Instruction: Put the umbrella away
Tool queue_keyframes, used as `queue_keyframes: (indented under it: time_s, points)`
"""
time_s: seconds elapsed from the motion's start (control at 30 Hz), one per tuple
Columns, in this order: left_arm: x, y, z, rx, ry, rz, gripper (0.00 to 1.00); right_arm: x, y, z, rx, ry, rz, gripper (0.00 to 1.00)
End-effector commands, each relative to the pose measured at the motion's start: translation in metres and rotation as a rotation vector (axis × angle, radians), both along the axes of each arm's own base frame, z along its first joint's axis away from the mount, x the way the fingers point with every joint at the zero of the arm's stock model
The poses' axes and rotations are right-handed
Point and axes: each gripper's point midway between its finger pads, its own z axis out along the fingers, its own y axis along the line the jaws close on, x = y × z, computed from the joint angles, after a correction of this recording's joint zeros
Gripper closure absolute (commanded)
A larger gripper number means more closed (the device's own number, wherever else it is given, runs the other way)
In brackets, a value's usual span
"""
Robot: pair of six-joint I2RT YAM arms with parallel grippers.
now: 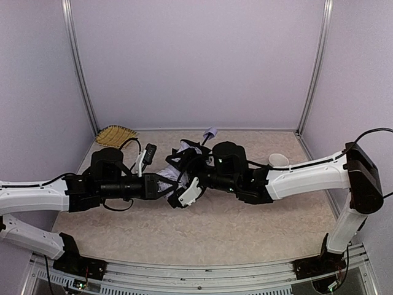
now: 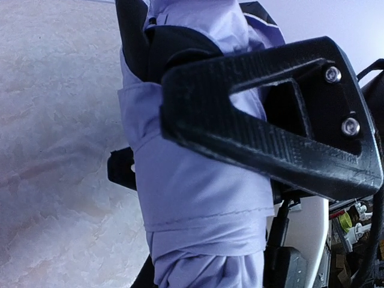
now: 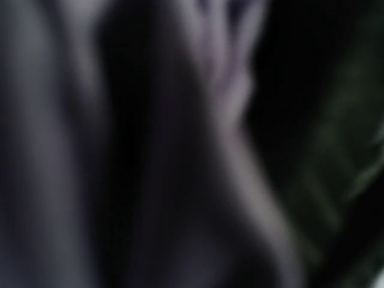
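The umbrella (image 1: 176, 167) is a bunched lavender and black bundle at the table's centre, between the two arms. Its small lavender handle (image 1: 210, 131) points to the back. My left gripper (image 1: 161, 183) reaches in from the left and is shut on the bundle. In the left wrist view the lavender fabric (image 2: 192, 186) is squeezed between my black fingers (image 2: 270, 132). My right gripper (image 1: 187, 181) reaches in from the right at the bundle, with its white camera bracket under it. The right wrist view shows only blurred dark fabric (image 3: 240, 120) against the lens, and its jaws are hidden.
A woven straw fan-like object (image 1: 115, 134) lies at the back left. A pale cup (image 1: 277, 160) stands at the back right, behind the right arm. Lilac walls close the back and both sides. The table top (image 1: 202, 239) is beige marble.
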Motion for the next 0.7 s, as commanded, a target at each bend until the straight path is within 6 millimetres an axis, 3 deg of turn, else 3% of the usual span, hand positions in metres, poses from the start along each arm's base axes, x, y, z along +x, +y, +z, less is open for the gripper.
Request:
queue_keyframes:
  time_s: [0.0,0.13,0.2,0.27,0.3,0.4,0.53,0.6,0.67]
  points:
    - [-0.002,-0.015,0.046,-0.117,-0.106,-0.057,1.00,0.012,0.008,0.019,0.097,-0.086,-0.074,0.13]
    - [0.000,-0.014,0.051,-0.123,-0.122,-0.044,0.96,-0.001,0.009,0.021,0.141,-0.073,-0.045,0.50]
    - [0.001,-0.014,0.054,-0.116,-0.145,-0.039,0.80,-0.004,0.007,0.020,0.167,-0.030,-0.051,0.61]
    - [0.003,-0.011,0.060,-0.100,-0.197,-0.028,0.54,-0.007,0.004,0.021,0.217,0.052,-0.059,0.70]
    - [0.005,-0.008,0.065,-0.088,-0.229,-0.015,0.40,-0.008,0.001,0.021,0.250,0.106,-0.064,0.74]
    - [0.012,0.010,0.092,-0.061,-0.354,0.064,0.18,-0.011,-0.005,0.020,0.371,0.322,-0.076,0.82]
    - [0.012,0.053,0.143,-0.073,-0.542,0.208,0.06,-0.009,-0.012,0.005,0.495,0.730,-0.056,0.87]
    - [0.011,0.070,0.156,-0.068,-0.608,0.259,0.04,-0.004,-0.017,0.003,0.579,0.926,-0.039,0.89]
    - [0.013,0.081,0.159,-0.045,-0.636,0.304,0.03,0.002,-0.020,0.015,0.650,1.084,0.016,0.92]
